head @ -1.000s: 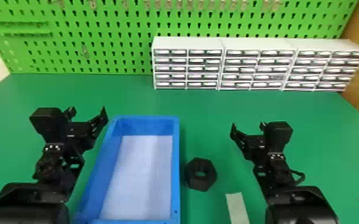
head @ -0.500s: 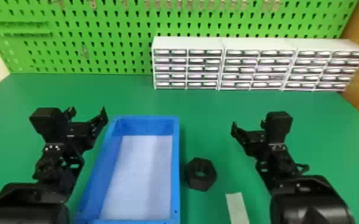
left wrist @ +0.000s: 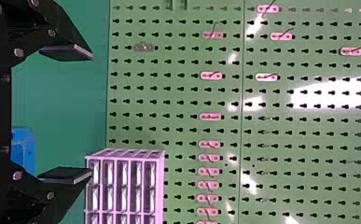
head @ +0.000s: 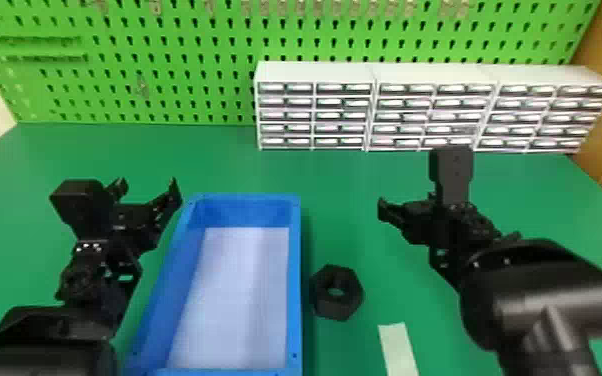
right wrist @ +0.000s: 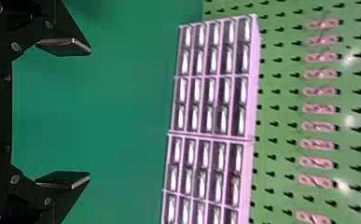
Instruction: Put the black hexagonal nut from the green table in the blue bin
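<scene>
From my right claw (right wrist: pixel 90 114), spread and empty, the black hexagonal nut (head: pixel 340 305) lies leftward and nearer me, on the green table (head: pixel 340 190) beside the right edge of the blue bin (head: pixel 295 270); my left claw (left wrist: pixel 92 114), also spread, is farther.

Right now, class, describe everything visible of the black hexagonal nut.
The black hexagonal nut has a dull surface, flat sides and a round central hole. Whether plastic or metal, I cannot tell. It lies flat on the green tabletop, just right of the blue rectangular bin, held by nothing.
</scene>
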Motion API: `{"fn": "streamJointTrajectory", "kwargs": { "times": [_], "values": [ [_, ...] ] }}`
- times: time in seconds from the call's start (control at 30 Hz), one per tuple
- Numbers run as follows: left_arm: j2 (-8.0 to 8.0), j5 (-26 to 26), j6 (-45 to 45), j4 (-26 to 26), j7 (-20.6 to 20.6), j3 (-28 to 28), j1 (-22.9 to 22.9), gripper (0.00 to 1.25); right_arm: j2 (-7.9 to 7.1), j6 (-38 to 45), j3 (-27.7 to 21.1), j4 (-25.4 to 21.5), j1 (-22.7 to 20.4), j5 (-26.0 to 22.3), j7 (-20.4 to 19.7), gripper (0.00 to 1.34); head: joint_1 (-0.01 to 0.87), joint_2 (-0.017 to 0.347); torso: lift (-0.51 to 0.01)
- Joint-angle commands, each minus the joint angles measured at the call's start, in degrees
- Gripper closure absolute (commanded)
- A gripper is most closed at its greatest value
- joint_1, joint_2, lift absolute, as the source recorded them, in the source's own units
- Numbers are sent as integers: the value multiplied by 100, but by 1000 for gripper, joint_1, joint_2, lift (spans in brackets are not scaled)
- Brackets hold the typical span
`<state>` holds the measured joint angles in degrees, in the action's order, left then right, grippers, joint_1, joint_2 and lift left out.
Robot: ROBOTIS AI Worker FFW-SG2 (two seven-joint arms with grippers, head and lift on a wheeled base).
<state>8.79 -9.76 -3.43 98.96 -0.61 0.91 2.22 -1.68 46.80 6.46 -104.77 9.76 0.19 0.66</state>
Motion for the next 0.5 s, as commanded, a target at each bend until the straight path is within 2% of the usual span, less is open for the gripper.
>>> {"fn": "streamJointTrajectory", "kwargs": {
  "times": [0.0, 0.17, 0.3, 0.47],
  "values": [
    [0, 0, 0, 0, 0, -3, -2, 377, -104, 1156, 206, -369, 272, -37, 4, 331, 686, 52, -97],
    [0, 9, 0, 0, 0, -12, -11, 377, -192, 2105, 373, -527, 554, -125, 48, 331, 686, 52, -97],
    [9, 18, 0, -9, 0, -21, -20, 377, -183, 2826, 452, -536, 782, -116, 233, 329, 686, 52, -97],
    [0, 26, 0, -9, 0, -30, -20, 377, -210, 3309, 698, -518, 976, -37, 338, 329, 686, 52, -97]
  ]
}}
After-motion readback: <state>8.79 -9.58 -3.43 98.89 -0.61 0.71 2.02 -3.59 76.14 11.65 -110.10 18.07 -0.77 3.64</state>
